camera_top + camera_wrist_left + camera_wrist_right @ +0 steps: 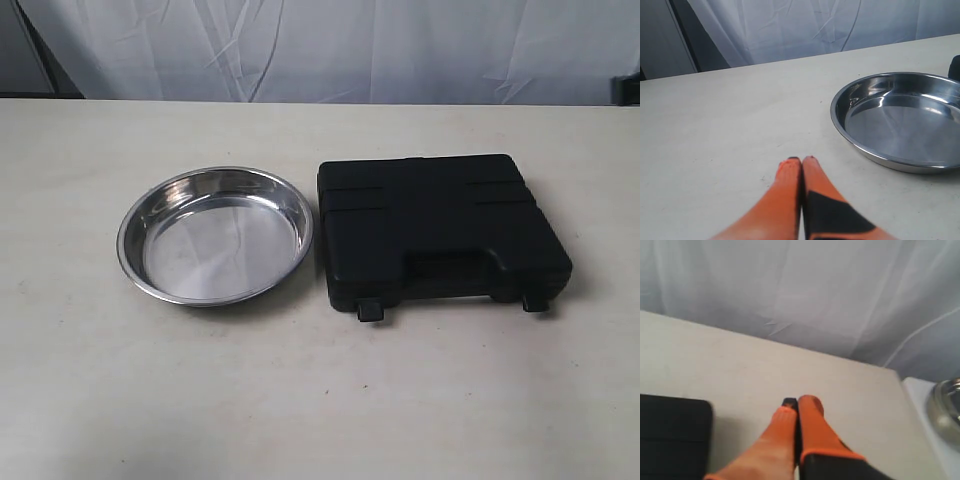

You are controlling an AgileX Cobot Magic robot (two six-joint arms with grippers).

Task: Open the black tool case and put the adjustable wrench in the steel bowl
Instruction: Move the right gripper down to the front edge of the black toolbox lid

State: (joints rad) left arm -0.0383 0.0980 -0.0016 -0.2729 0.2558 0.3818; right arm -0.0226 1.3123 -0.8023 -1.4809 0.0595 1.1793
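The black tool case (pixel 440 230) lies closed on the table, its handle cut-out and two latches (pixel 372 312) facing the front edge. Left of it, almost touching, sits the steel bowl (pixel 215 235), with nothing in it. The adjustable wrench is hidden. Only a dark bit of my right gripper shows in the exterior view, at the right edge. In the left wrist view my left gripper (pixel 801 161) is shut with nothing between its orange fingers, over bare table beside the bowl (pixel 900 117). My right gripper (pixel 797 404) is shut too, holding nothing, with a corner of the case (pixel 672 435) beside it.
White cloth (pixel 330 45) hangs behind the table's far edge. In the right wrist view the table's edge (pixel 902 382) runs close by, and a shiny metal object (pixel 947 405) stands beyond it.
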